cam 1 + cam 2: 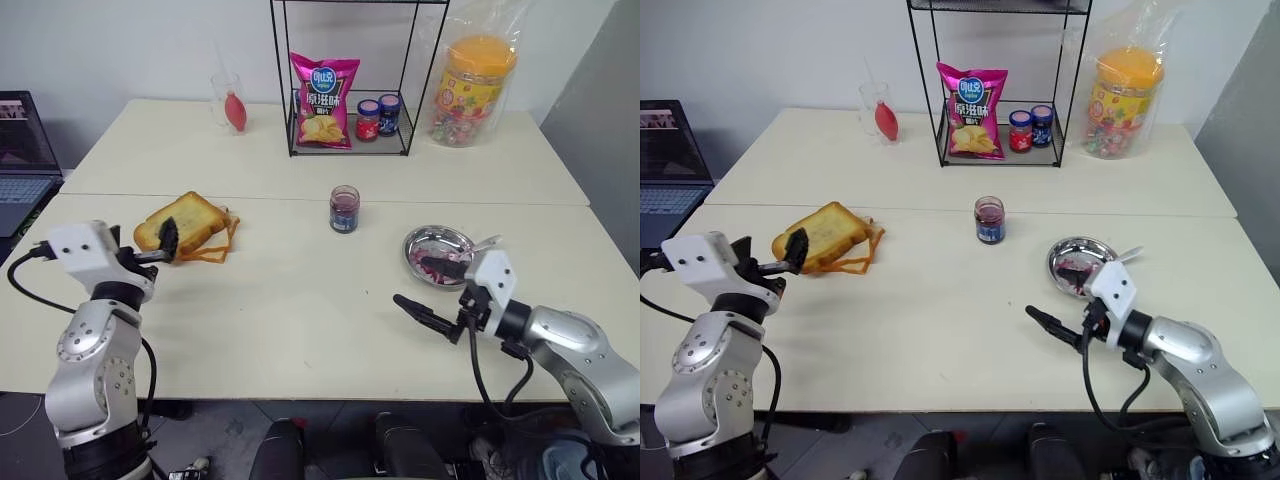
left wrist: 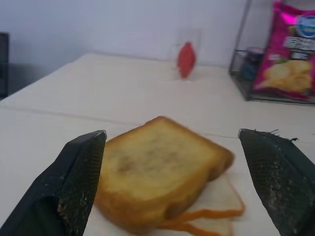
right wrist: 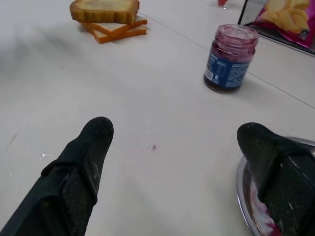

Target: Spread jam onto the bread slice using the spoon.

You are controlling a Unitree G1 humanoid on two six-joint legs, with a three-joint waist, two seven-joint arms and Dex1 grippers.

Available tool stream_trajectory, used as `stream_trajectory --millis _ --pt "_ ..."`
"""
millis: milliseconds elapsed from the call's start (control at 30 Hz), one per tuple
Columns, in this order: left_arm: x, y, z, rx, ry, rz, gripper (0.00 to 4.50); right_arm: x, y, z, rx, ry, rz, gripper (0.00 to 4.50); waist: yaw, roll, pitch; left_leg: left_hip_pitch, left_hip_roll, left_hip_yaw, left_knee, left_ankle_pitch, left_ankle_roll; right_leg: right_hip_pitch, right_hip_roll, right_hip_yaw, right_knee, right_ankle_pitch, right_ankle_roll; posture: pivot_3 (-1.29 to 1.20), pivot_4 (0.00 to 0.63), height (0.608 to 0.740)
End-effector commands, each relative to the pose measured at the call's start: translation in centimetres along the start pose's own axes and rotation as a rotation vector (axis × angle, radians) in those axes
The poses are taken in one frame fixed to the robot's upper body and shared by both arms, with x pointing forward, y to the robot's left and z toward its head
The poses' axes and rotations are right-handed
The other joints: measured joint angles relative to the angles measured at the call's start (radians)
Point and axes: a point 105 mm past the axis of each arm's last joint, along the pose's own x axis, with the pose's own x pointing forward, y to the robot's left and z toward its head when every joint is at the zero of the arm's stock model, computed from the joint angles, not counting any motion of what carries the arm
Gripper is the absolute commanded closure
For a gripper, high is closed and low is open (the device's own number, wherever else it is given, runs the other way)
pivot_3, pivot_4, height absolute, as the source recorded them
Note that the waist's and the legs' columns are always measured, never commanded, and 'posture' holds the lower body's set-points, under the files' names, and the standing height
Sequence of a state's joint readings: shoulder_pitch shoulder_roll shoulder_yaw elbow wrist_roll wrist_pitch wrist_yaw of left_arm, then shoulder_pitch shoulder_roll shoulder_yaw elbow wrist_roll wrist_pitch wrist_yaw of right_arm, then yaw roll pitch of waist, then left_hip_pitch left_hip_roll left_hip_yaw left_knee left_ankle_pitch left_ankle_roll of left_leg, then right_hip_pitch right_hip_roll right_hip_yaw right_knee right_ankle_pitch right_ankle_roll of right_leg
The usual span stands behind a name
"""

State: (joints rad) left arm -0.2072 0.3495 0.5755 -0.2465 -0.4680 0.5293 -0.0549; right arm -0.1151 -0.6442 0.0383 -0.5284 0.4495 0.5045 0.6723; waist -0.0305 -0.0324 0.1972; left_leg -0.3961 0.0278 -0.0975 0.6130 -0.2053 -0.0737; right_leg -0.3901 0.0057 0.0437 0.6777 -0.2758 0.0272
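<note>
The bread slice [image 1: 188, 217], golden-brown and thick, lies on top of a few thinner slices at the table's left. My left gripper [image 2: 171, 136] hovers open just in front of it, level, with a finger [image 1: 168, 238] to either side of the slice's near edge and not touching it. The jam [image 1: 344, 209] sits in an open glass jar with a blue label at mid-table. The spoon [image 1: 1127, 256] rests on the rim of a round metal dish [image 1: 425, 241] smeared with jam. My right gripper [image 1: 412, 282] is open and empty beside that dish, pointing left.
A black wire rack [image 1: 281, 100] at the back holds a pink chip bag [image 1: 324, 100] and two small lidded jars [image 1: 378, 118]. A bagged candy tub [image 1: 473, 88] stands to its right and a clear cup [image 1: 229, 103] to its left. A laptop [image 1: 22, 160] sits far left.
</note>
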Motion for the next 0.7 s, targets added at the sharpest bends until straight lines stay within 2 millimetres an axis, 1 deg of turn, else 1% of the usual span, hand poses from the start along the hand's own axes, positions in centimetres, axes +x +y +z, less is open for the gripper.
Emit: stream_trajectory --millis 33,133,233,367,467,667,700 --pt "1.0 2.2 0.4 -0.092 0.002 0.121 0.0 1.1 0.4 1.0 -0.017 -0.014 0.014 0.02 0.0 0.0 0.0 0.0 0.0 0.0 0.0 0.0 0.0 0.0 0.0 0.0 0.0 0.0 0.0 0.0 0.15 0.74" --pt "2.4 3.4 -0.6 -0.188 0.046 0.194 0.0 2.1 1.4 1.7 -0.032 -0.027 0.072 0.02 0.001 -0.001 0.0 0.0 0.0 -0.001 0.0 0.0 0.0 0.0 0.0 -0.001 0.0 0.0 0.0 0.0 0.15 0.74" --pt "3.4 3.8 -1.6 -0.264 0.086 0.228 0.0 2.4 1.4 2.3 -0.045 -0.035 0.082 0.02 0.001 -0.001 0.0 0.0 -0.001 -0.001 0.0 0.0 -0.001 0.0 0.0 -0.001 0.0 0.001 0.001 0.0 0.15 0.74" --pt "4.6 3.1 -2.6 -0.333 0.146 0.209 0.0 2.4 1.3 2.6 -0.054 -0.037 0.084 0.02 0.001 -0.001 0.0 -0.001 -0.001 -0.001 0.0 0.001 -0.001 0.0 0.0 -0.001 -0.001 0.001 0.001 0.0 0.15 0.74" --pt "5.0 2.7 -2.9 -0.335 0.176 0.195 0.0 2.3 1.3 2.7 -0.054 -0.037 0.087 0.02 0.001 -0.001 0.0 -0.001 0.0 -0.001 0.0 0.001 -0.001 0.0 0.0 -0.001 -0.001 0.001 0.001 0.0 0.15 0.74" --pt "6.0 1.5 -2.7 -0.355 0.208 0.146 0.0 2.2 1.7 3.1 -0.06 -0.04 0.098 0.02 0.0 -0.001 0.0 -0.001 0.0 -0.002 0.0 0.001 -0.002 0.0 0.0 -0.001 0.0 0.001 0.001 0.0 0.15 0.74" --pt "6.1 1.4 -2.6 -0.341 0.208 0.143 0.18 2.2 1.7 3.1 -0.06 -0.042 0.1 0.0 0.0 -0.001 0.0 -0.001 0.0 -0.002 0.0 0.001 -0.002 0.0 0.0 -0.001 0.0 0.001 0.002 0.0 0.15 0.74"
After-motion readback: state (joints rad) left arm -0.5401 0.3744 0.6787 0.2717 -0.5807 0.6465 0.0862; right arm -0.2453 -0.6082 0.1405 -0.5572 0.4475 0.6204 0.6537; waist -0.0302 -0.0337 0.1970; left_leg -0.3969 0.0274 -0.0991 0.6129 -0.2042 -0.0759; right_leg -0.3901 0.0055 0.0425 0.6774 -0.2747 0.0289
